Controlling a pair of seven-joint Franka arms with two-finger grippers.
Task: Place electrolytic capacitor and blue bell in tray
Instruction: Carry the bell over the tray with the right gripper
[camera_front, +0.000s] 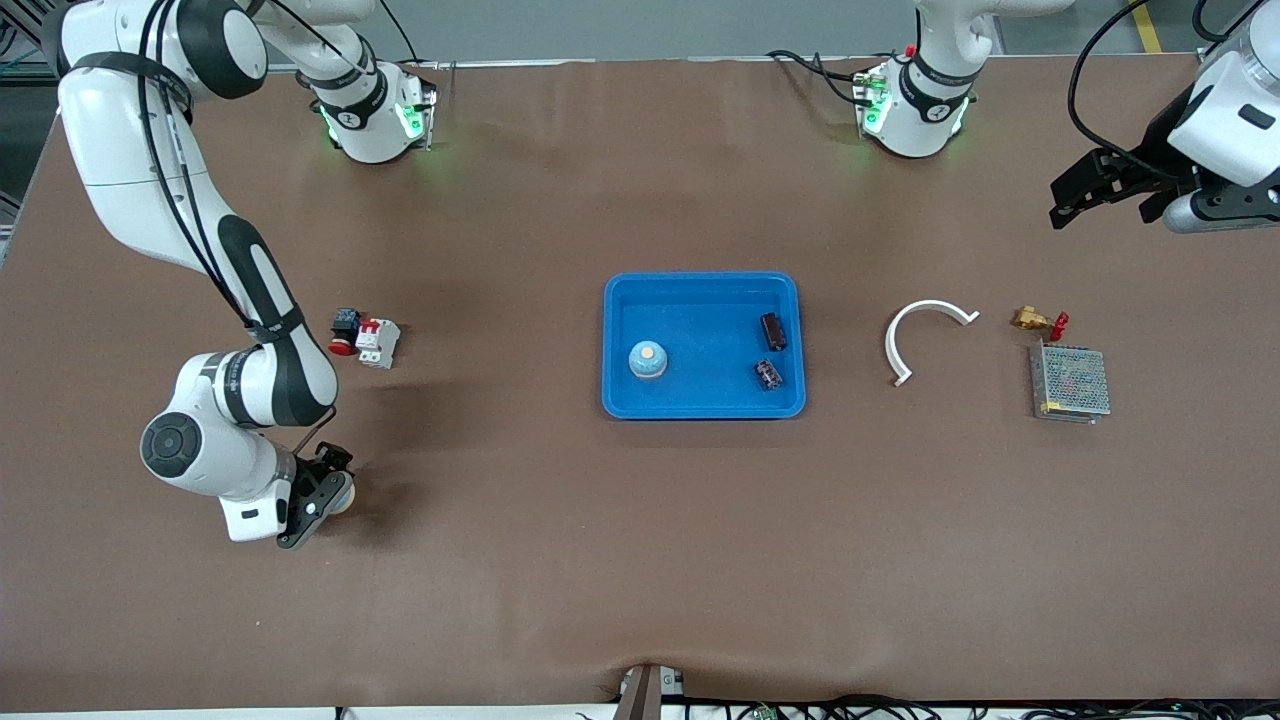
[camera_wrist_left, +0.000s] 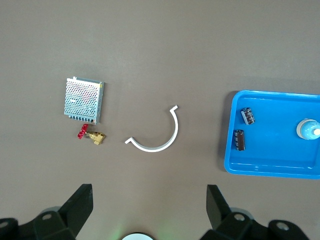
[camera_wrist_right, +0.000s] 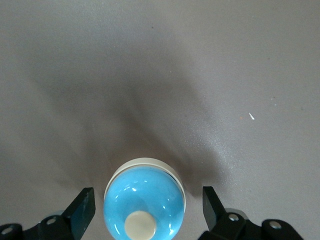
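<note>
I saw the right gripper (camera_front: 322, 503) near the table's front edge, fingers spread around a blue bell (camera_wrist_right: 144, 203), untouched. The tray (camera_front: 703, 409), mid-table, held a second bell (camera_front: 648, 359) and two capacitors (camera_front: 772, 331). The left gripper (camera_front: 1075, 196) waited, wide open, empty.

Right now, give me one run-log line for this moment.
right gripper: jaws open around blue bell on table | left gripper: open, waiting | tray: one bell, two capacitors

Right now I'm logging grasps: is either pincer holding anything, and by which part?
Nothing is held yet. The right pincer straddles a blue bell on the table, fingers apart from its sides. The left pincer hangs open above the table.
</note>
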